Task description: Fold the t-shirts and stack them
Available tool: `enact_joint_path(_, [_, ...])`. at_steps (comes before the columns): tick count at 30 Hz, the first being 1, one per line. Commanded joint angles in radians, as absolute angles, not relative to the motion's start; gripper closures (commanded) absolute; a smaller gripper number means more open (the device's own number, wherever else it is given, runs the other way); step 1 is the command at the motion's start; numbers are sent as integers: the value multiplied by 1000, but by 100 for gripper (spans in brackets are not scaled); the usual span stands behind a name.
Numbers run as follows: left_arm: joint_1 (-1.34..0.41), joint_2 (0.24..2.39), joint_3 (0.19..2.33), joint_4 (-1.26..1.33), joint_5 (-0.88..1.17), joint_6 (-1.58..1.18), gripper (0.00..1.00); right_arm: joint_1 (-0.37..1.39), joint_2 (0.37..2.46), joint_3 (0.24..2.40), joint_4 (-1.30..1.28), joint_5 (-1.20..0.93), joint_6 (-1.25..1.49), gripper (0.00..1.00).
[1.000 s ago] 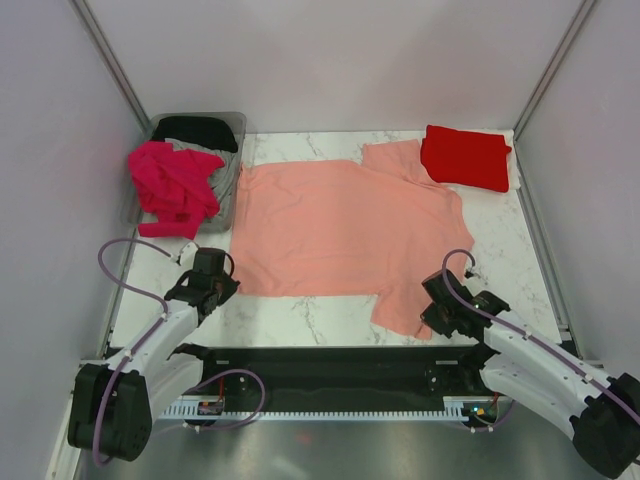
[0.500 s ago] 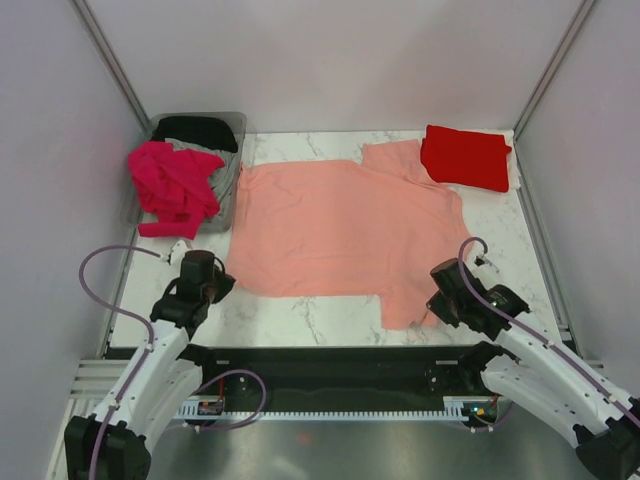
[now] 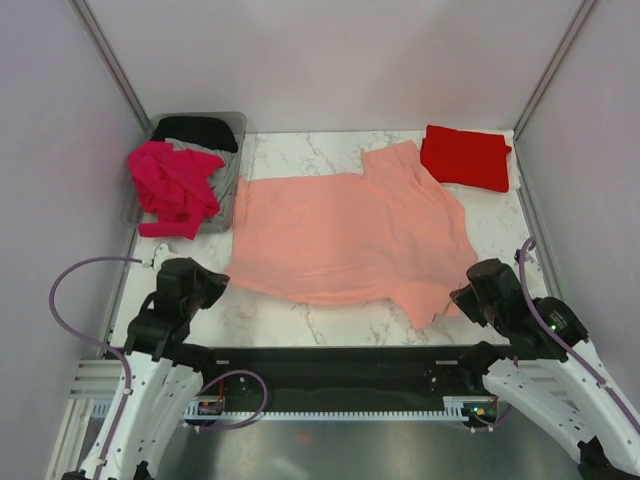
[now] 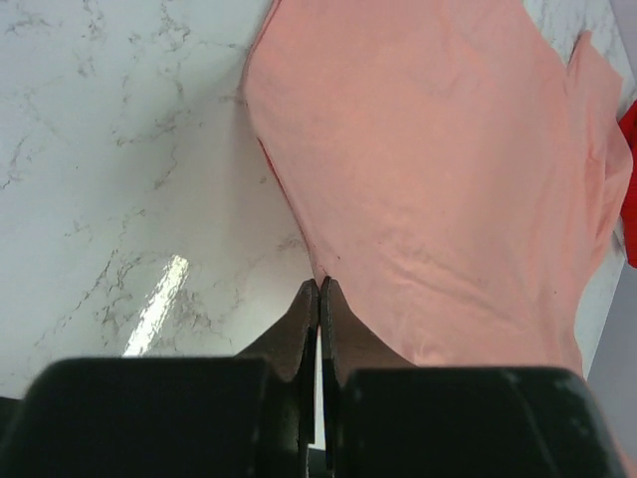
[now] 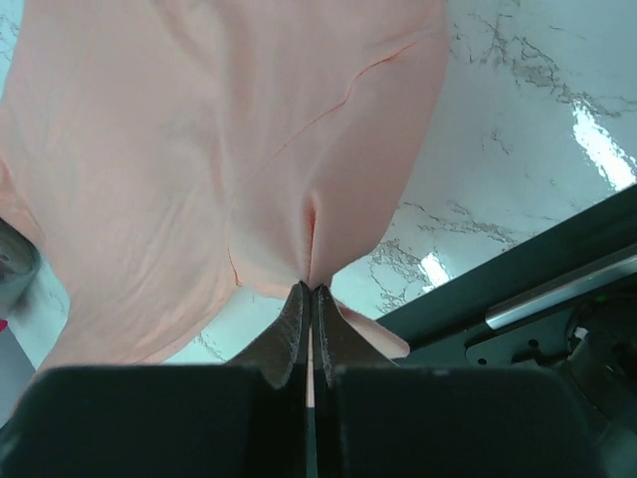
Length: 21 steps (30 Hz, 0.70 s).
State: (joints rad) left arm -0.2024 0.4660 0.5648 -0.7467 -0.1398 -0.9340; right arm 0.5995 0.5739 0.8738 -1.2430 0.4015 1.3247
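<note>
Pinching thin tucks of cloth, our left gripper and right gripper are both clamped on the lower edge of the salmon pink t-shirt. We judge that uneven pulling could slip either shallow grip and bunch the fold. It lies spread mid-frame, lightly creased, its lower corners lifted.

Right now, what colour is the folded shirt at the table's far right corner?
The folded shirt is bright red, clearest in the top external view.

White-shelled arms with black joints, looping lilac cables, and thin black jaws.
</note>
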Motion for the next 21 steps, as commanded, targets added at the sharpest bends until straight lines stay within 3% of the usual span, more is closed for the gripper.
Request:
enact_joint_path(1, [-196, 419, 640, -865, -121, -976, 98, 604, 558, 939, -1339, 431, 1330, 100])
enact_joint_path(7, [-196, 405, 681, -919, -114, -953, 98, 604, 560, 956, -1315, 419, 1269, 100])
enact_joint_path(9, [-196, 504, 673, -862, -48, -890, 98, 604, 600, 975, -1266, 420, 1202, 100])
enact_joint_path(21, [-192, 885, 779, -706, -115, -781, 98, 569, 1121, 1314, -1055, 589, 865, 100])
